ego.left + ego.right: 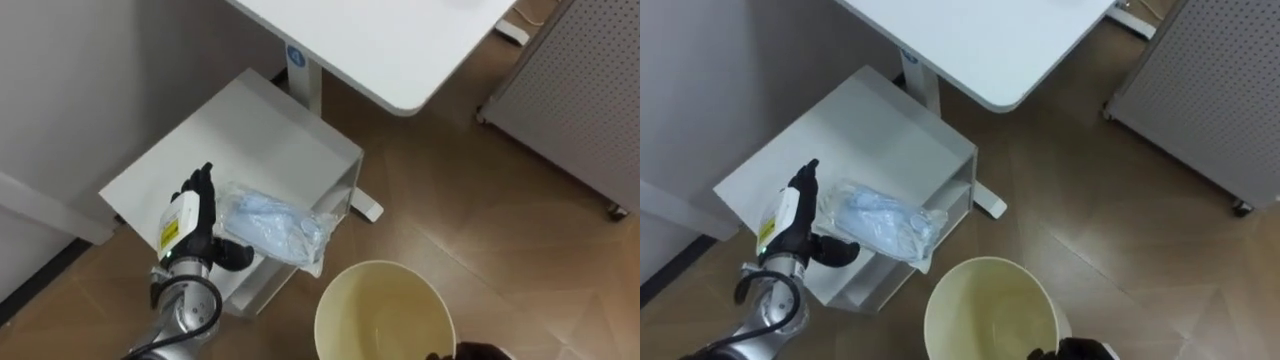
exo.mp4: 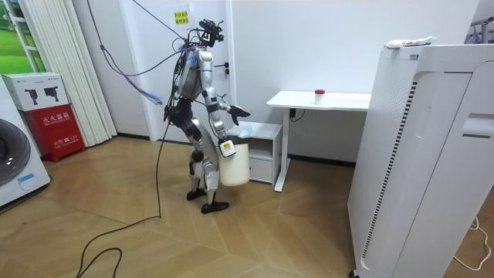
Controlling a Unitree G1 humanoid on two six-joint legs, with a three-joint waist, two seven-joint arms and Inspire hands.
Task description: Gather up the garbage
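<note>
The garbage here is a clear plastic bag [image 1: 272, 226] with pale blue stuff crumpled inside. It lies at the near corner of the low white cabinet's surface [image 1: 240, 125], its far end hanging past the edge over the open side. Whether it rests fully on the surface or is already slightly raised, I cannot tell.

The left hand [image 1: 197, 218] is the nearer one by far. It stands at the bag's left end, spread open: fingers straight and pointing to 12 o'clock, thumb stretched toward 3 o'clock beneath the bag, nothing clasped yet.

From that hand the bag lies at 3 o'clock, right against the palm side, and its long axis runs from about 10 to 4 o'clock — so the hand meets the bag end-on, not across its middle.

The cream bin [image 1: 383, 266] waits open-mouthed on the floor side at 5 o'clock from the bag, near but apart. The right hand [image 1: 468, 353] shows at the bin's near rim, gripping it.

Closing on the bag's end should do — the film looks slippery.
</note>
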